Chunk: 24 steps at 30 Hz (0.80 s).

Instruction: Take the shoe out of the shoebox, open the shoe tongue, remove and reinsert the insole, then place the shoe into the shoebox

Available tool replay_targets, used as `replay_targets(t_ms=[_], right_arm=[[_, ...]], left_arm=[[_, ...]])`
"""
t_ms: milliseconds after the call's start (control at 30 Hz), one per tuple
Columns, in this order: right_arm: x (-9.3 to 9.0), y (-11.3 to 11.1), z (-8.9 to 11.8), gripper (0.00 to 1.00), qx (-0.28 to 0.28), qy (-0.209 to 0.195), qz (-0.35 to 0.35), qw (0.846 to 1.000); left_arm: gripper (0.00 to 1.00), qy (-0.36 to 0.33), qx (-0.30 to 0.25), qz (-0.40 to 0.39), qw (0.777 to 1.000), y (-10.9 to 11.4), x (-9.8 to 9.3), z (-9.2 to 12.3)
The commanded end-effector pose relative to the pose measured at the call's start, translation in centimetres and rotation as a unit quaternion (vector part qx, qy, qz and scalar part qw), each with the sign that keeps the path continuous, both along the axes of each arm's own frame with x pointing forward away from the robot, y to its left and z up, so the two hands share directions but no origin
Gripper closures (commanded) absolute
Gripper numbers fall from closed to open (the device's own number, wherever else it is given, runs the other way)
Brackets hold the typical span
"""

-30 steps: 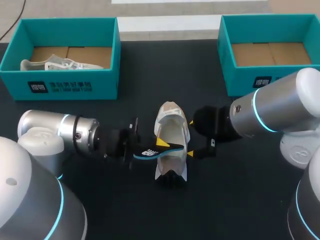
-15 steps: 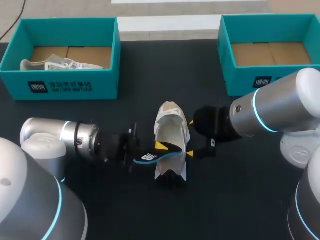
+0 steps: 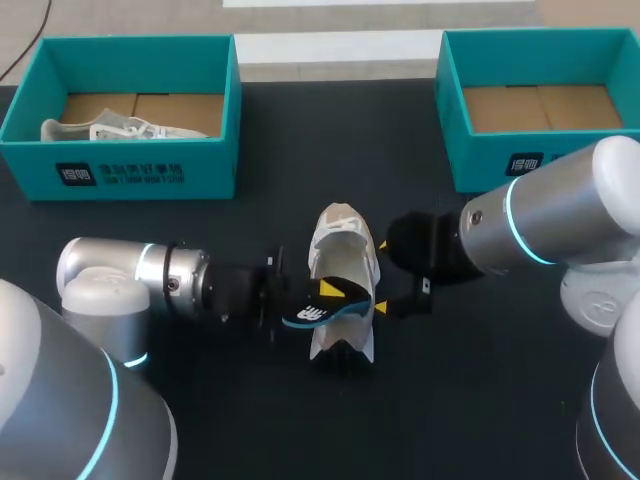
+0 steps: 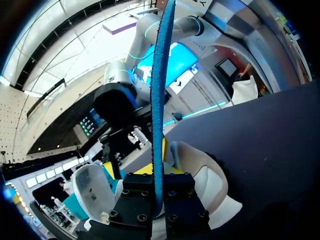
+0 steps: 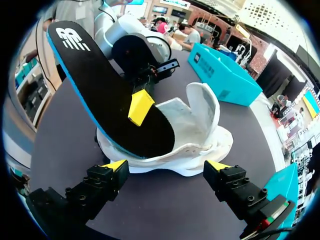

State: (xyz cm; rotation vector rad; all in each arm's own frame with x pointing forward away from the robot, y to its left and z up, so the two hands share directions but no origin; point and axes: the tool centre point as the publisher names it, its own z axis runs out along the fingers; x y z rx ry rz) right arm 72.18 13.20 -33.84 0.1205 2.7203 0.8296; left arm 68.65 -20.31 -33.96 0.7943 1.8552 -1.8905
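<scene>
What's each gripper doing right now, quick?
Left gripper: shut on the insole.
Right gripper: open, beside the shoe.

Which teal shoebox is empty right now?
The right shoebox: only its cardboard bottom shows. The left shoebox holds a white shoe.

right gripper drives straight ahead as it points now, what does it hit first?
The shoe: its side lies just ahead of the open right gripper. The insole sits farther on, so likely shoe first.
</scene>
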Motion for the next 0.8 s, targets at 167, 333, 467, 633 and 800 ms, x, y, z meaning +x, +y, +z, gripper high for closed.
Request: replay_targets(t_ms=[167,333,467,633,800], right_arm=[[-0.1,0.1,-0.1,0.00,0.000,-0.001,-0.002,1.000],[-0.1,0.1,-0.1,0.00,0.000,-0.001,-0.002,1.000],[-0.1,0.1,-0.1,0.00,0.000,-0.001,-0.002,1.000],[-0.1,0.1,-0.1,0.00,0.000,-0.001,-0.002,1.000],[-0.1,0.1,-0.1,0.00,0.000,-0.001,-0.002,1.000]], left_arm=[[1.00,-0.007,0.005,0.014,1.000,-0.5,1.8,-0.9],[1.00,-0.006,0.014,0.019,1.000,-0.8,2.8,-1.8],[1.00,-0.005,0.024,0.020,1.000,-0.9,3.1,-2.3],[1.00,0.000,0.035,0.020,0.999,-0.9,3.1,-2.9],[1.00,-0.003,0.043,0.020,0.999,-0.5,2.6,-2.4]])
